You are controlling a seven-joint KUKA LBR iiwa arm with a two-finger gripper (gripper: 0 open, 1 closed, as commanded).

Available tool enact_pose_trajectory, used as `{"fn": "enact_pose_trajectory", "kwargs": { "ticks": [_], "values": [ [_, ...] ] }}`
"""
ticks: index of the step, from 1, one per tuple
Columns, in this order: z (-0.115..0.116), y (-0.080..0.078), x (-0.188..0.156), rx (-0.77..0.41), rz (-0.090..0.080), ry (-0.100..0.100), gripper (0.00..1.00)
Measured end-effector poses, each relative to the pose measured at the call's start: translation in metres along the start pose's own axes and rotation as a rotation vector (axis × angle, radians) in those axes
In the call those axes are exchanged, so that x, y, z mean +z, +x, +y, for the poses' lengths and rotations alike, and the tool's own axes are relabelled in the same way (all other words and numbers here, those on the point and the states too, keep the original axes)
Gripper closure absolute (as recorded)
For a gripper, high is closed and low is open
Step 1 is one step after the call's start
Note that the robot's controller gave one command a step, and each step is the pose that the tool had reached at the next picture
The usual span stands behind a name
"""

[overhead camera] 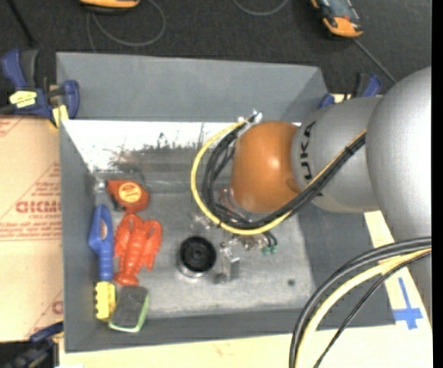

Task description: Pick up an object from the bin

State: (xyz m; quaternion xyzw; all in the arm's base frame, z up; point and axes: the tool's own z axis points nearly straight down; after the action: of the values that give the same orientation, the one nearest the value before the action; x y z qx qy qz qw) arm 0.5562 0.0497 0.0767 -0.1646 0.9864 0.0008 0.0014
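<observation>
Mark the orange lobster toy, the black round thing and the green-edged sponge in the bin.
orange lobster toy (136, 250): camera view, middle of its body.
black round thing (195, 253): camera view, its dark centre.
green-edged sponge (130, 310): camera view, its grey top face.

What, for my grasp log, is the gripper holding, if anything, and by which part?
It cannot be told: the gripper is low beside the black disc, and no hold on it shows.
</observation>
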Motion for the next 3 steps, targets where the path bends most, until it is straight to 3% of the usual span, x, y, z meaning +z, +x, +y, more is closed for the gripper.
{"fn": "enact_pose_trajectory", "kwargs": {
  "ticks": [1, 2, 3],
  "values": [
    [0.013, 0.007, 0.003, -0.258, 0.001, 0.002, 0.0],
    [0.033, 0.023, 0.003, -0.149, 0.0, 0.001, 0.0],
    [0.051, 0.039, 0.006, -0.362, 0.004, 0.001, 1.0]
  ]
}}
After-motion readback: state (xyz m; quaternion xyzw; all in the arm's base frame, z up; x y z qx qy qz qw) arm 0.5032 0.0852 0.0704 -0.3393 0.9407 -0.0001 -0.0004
